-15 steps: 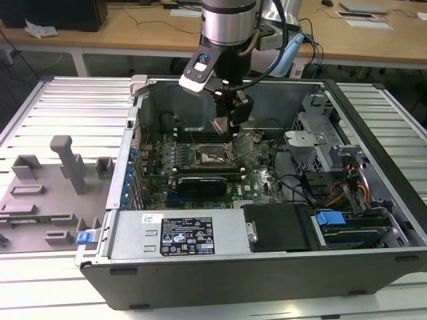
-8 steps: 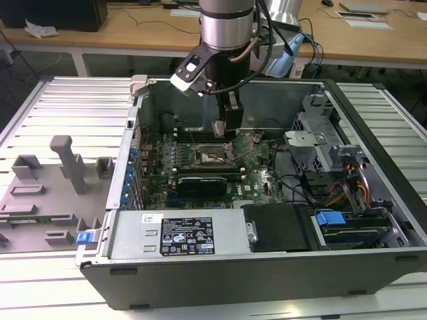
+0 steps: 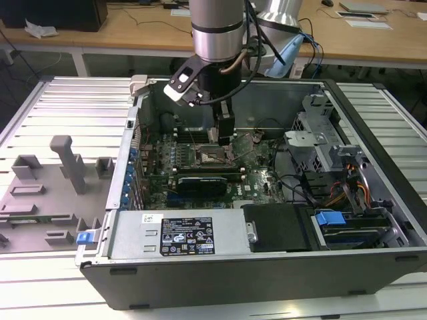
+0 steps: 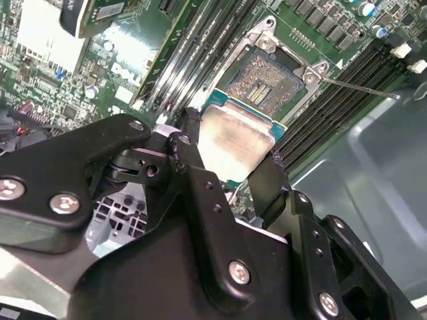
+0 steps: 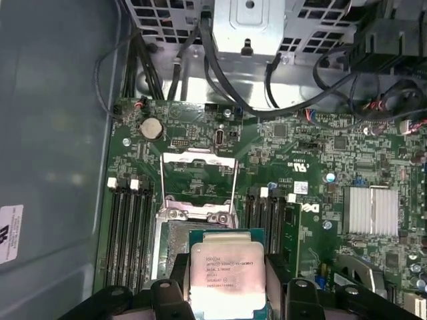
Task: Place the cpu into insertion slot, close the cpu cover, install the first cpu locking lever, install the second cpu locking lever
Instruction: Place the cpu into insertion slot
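The cpu (image 4: 233, 143) is clamped by two opposite edges between the black fingers (image 4: 200, 187) of the end effector (image 4: 233, 152), with its flat face held level with the board. The insertion slot (image 4: 263, 80) is seen directly beneath and slightly ahead of the chip, so one edge of the socket is overlapped but not its whole square. The two do not touch. The slot is set near the middle of the green motherboard (image 5: 320, 180), inside the open computer case (image 3: 200, 267) laid on the slatted counter (image 3: 60, 100). The cpu cover (image 5: 200, 157), a thin bright frame, is swung up beside the slot, so the socket is left uncovered. The chip's top is a matt silvery-tan plate with rounded corners. The socket floor is a dark grid of fine contacts within a stamped steel rim. A thin wire lever (image 4: 360, 87) is angled away from one socket corner.
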`<state>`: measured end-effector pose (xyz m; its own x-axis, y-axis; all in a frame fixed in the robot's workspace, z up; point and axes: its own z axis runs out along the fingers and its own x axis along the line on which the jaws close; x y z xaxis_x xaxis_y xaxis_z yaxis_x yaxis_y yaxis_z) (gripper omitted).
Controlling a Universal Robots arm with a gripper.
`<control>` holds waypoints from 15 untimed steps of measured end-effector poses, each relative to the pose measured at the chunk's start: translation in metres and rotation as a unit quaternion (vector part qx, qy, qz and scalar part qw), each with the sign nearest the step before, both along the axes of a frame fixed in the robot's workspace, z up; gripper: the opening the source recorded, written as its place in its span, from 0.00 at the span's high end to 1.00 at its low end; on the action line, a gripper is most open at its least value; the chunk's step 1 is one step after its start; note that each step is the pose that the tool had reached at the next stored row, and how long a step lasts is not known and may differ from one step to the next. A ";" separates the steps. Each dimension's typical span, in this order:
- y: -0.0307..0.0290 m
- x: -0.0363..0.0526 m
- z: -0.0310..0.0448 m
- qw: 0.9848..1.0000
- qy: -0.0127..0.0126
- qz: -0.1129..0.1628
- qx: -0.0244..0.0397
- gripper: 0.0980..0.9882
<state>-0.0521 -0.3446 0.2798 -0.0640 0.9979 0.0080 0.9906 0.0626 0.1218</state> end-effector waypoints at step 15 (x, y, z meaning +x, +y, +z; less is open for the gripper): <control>0.0093 -0.0036 -0.0328 1.000 0.000 -0.019 -0.002 0.50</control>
